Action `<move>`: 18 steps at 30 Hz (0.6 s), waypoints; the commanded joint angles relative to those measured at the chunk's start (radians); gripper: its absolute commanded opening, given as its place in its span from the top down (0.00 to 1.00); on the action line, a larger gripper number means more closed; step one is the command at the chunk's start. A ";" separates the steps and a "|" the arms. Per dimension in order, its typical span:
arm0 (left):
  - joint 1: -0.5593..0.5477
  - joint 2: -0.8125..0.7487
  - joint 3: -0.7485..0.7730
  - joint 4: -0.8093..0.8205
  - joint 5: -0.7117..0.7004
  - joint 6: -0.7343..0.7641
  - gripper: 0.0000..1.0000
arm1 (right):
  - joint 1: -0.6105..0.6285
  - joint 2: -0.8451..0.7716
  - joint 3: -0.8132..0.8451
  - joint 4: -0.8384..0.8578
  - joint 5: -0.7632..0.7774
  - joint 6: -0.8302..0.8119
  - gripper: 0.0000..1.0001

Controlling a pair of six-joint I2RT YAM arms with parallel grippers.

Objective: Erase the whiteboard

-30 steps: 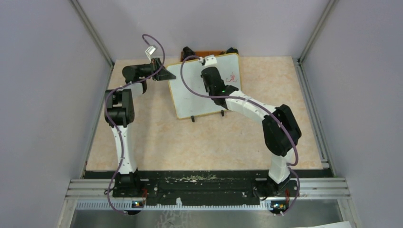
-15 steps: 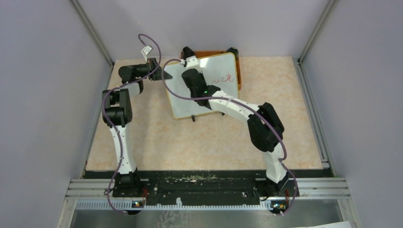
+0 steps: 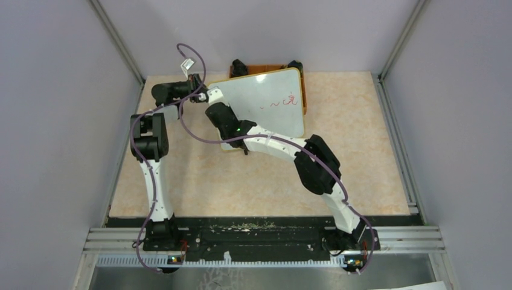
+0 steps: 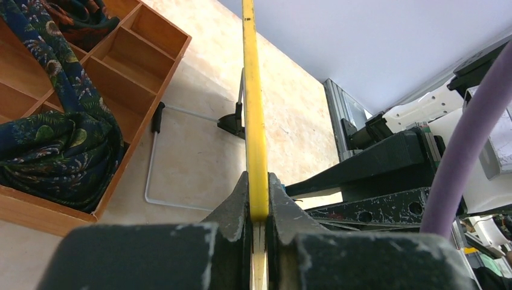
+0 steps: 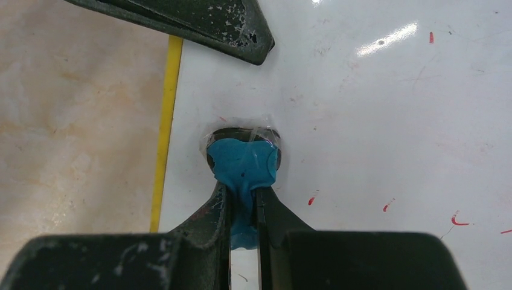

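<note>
The right pincer [image 5: 243, 194] is clamped on a soft blue wad [image 5: 243, 162] pressed to the glossy white rectangular whiteboard [image 5: 374, 109]; the left pincer [image 4: 258, 202] grips its yellow edge. The board stands at the far middle of the beige marbled surface [image 3: 241, 187], between pale grey walls [image 3: 54, 90].

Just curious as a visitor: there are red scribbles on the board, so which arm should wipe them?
Right. The right hand grips a blue wiper pressed against the whiteboard, while the left hand is clamped on the board's edge, steadying it.
</note>
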 commanded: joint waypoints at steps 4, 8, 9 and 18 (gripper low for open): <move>-0.033 -0.020 -0.006 0.233 0.278 -0.027 1.00 | -0.107 -0.136 -0.151 0.058 0.028 0.004 1.00; -0.029 -0.019 0.000 0.233 0.279 -0.029 1.00 | -0.179 -0.244 -0.304 0.112 0.035 0.012 1.00; -0.031 -0.020 0.001 0.233 0.277 -0.029 1.00 | -0.196 -0.267 -0.342 0.125 0.038 0.014 1.00; -0.030 -0.013 0.010 0.233 0.278 -0.035 1.00 | -0.281 -0.388 -0.484 0.165 -0.007 0.038 1.00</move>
